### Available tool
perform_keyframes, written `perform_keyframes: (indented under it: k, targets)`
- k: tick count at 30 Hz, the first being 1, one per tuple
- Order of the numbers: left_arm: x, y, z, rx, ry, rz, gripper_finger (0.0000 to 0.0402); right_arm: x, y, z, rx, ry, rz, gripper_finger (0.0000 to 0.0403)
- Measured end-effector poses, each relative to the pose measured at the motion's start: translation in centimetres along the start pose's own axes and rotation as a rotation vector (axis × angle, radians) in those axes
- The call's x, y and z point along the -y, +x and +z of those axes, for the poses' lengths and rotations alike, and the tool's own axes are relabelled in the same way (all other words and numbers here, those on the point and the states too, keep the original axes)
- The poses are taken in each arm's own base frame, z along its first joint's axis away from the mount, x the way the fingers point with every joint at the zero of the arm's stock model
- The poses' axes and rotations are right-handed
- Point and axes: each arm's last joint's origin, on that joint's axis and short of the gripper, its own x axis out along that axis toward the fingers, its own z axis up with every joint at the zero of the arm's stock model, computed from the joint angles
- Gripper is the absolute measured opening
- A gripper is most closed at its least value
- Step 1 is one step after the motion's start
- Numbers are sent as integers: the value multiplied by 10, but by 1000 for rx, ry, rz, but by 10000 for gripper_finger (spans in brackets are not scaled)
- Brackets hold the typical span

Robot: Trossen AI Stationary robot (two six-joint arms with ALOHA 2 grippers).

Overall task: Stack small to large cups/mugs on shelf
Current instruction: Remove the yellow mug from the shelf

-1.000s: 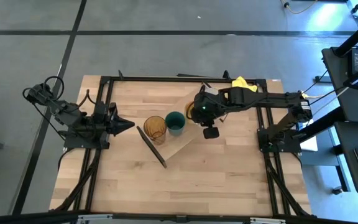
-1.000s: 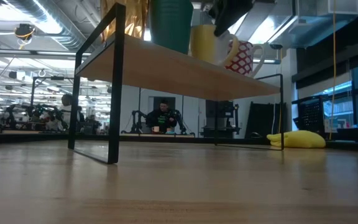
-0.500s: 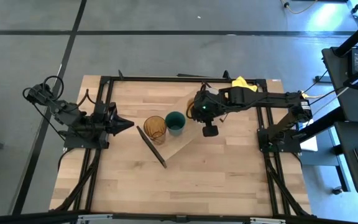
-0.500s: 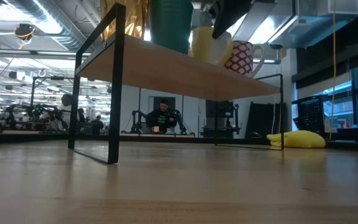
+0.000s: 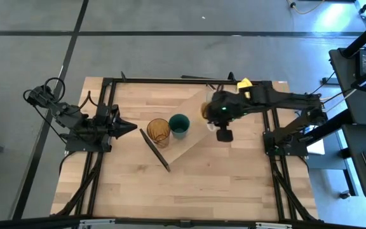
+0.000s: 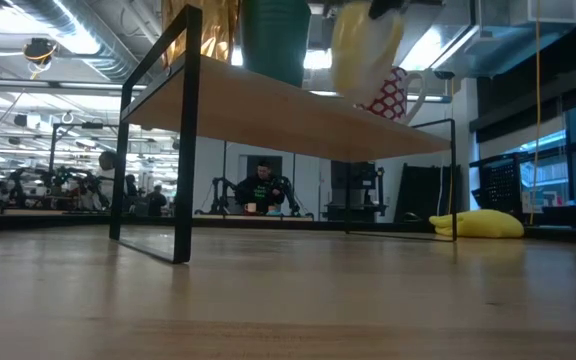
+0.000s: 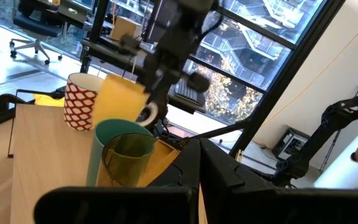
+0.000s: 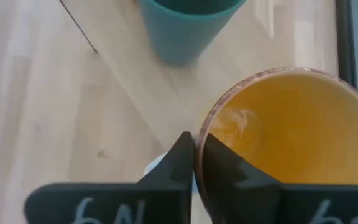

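Okay, my right gripper reaches across the shelf, fingers pinched on the orange mug rim, mug lifted clear. Left gripper waits at the table's left side, fingers together.

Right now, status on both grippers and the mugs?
Right gripper shut on orange mug rim, lifted off shelf. Left gripper parked left, shut. Tumbler, teal cup on shelf; white mug beyond.

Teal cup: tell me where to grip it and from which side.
Probably pinch the rim of the teal cup from above, on the side away from the amber tumbler. It stands upright, open-mouthed, handleless, with the tumbler close beside it.
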Motion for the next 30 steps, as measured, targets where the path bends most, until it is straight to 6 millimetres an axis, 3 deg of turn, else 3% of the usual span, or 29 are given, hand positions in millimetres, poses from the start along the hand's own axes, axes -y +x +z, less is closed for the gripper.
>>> perform_keyframes:
  k: [6, 11, 15, 18, 21, 26, 30]
  targets:
    - [-1, -1, -1, -9, 20, 5, 0, -24, -42, -3, -27, 80, 96, 23]
    - [-3, -3, -1, -21, 43, 10, 0, -53, -49, -14, -164, 165, 201, 22]
    - [-4, -4, -1, -19, 54, 11, 0, -67, -50, -18, -201, 209, 154, 29]
    - [-4, -4, 0, -17, 64, 9, 0, -72, -42, -23, -228, 284, 123, 26]
    - [-4, -4, 0, -18, 67, 9, 0, -82, -22, -33, -298, 337, 120, 22]
    - [-4, -5, -1, -36, 69, -20, 0, -102, 12, -45, -241, 397, 177, 27]
    - [-3, -6, -1, -45, 68, -43, 0, -106, 33, -60, -213, 469, 167, 28]
